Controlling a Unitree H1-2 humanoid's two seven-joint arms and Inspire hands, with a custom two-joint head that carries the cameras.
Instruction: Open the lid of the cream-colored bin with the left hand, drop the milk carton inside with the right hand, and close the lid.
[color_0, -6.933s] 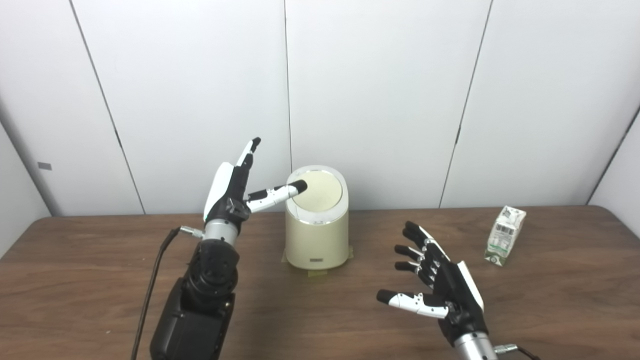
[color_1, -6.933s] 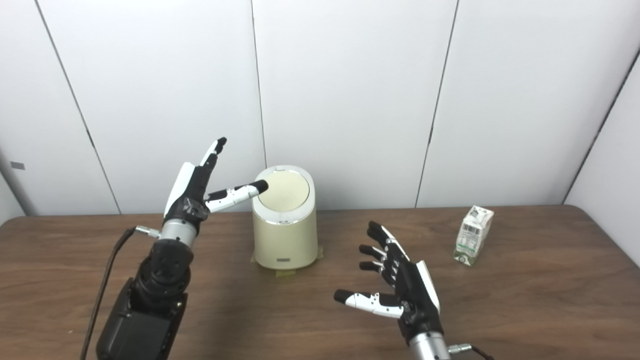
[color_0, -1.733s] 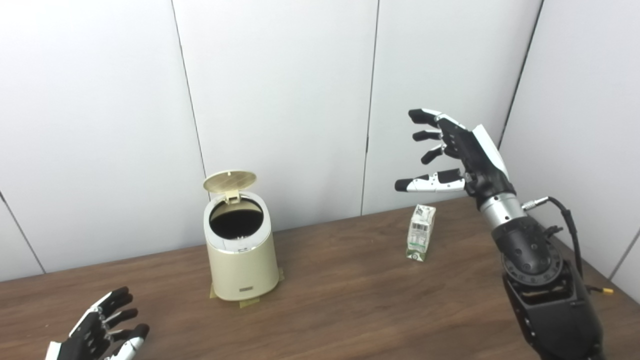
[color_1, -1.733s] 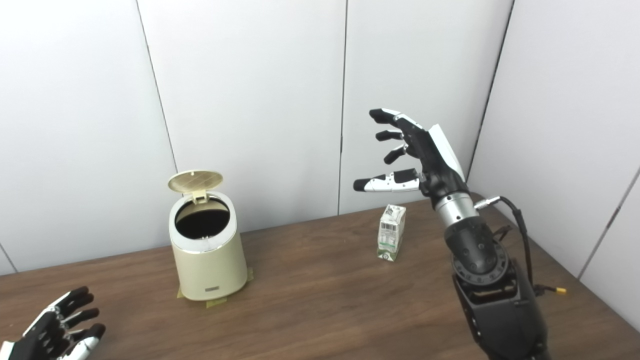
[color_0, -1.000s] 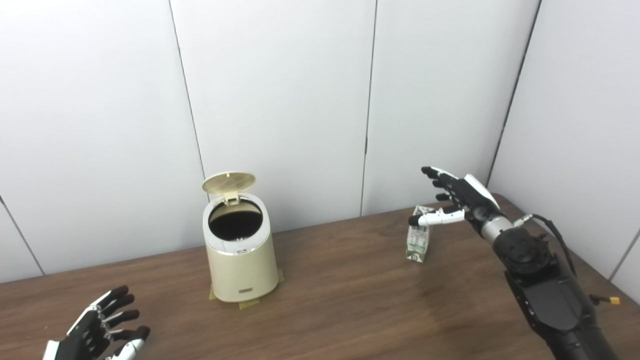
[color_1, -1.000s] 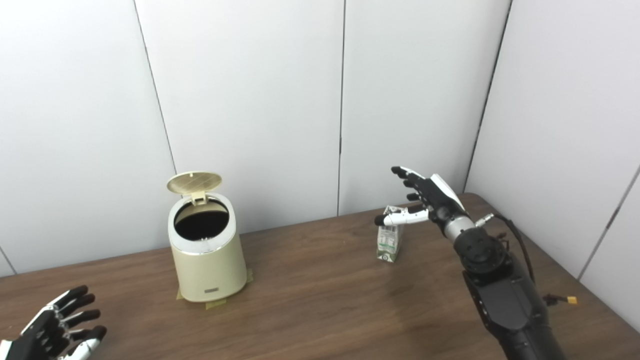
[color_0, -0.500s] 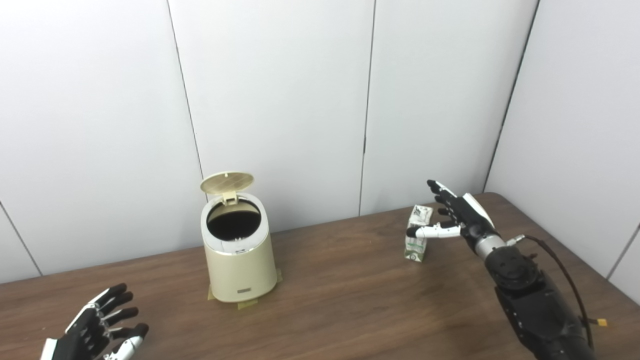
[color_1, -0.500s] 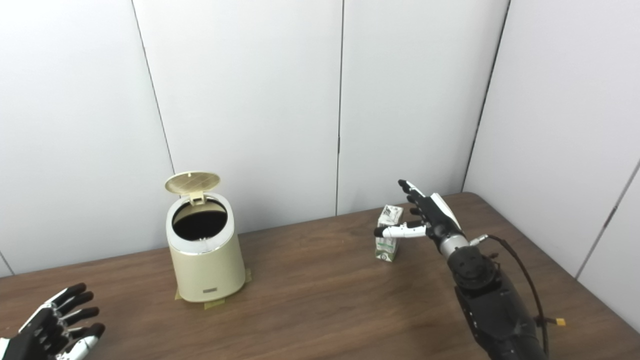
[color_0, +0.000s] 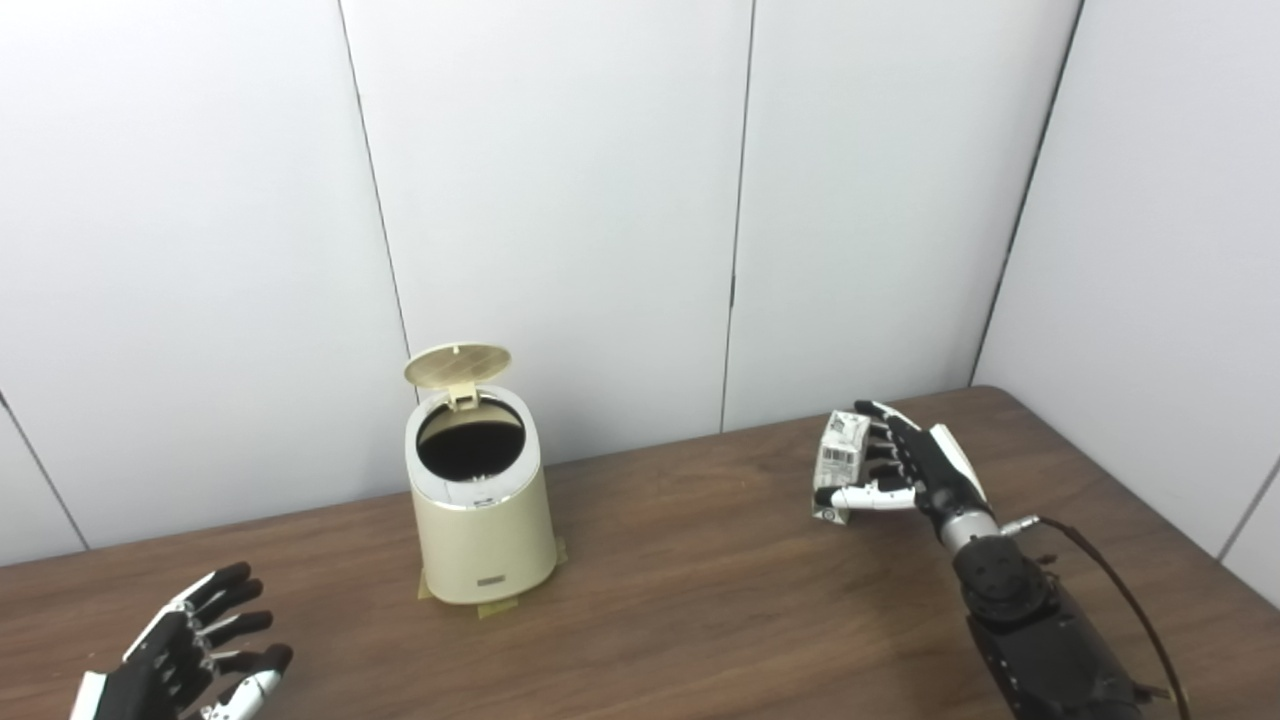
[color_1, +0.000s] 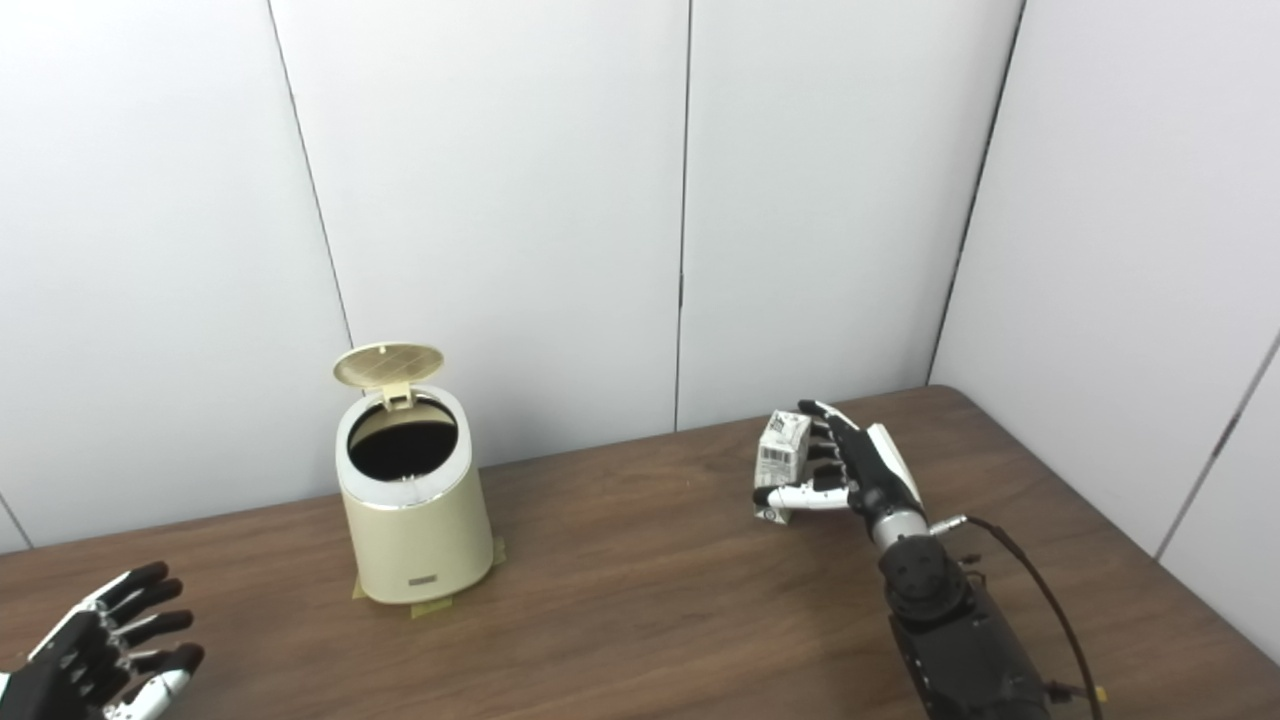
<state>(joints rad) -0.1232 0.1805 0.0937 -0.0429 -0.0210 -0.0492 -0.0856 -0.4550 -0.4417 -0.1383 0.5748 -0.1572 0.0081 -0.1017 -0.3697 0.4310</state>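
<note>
I see a dark wood-grain bench (color_0: 700, 620) running wide across the view — its far edge meets white wall panels (color_0: 560, 200) split by thin vertical seams. At the right far corner a second white wall (color_0: 1170, 250) angles along the bench's right edge.

twin head cameras, looking down, sharing table (color_0: 700, 600)

A dark brown wood-grain table (color_0: 700, 610) carries two things. The cream-colored bin (color_0: 485, 520) stands upright toward the left rear, on strips of tape (color_0: 497, 606) that show at its foot, its round lid (color_0: 458, 364) raised on the hinge at the back. The milk carton (color_0: 838, 462) stands upright toward the right rear, well apart from the bin.
</note>
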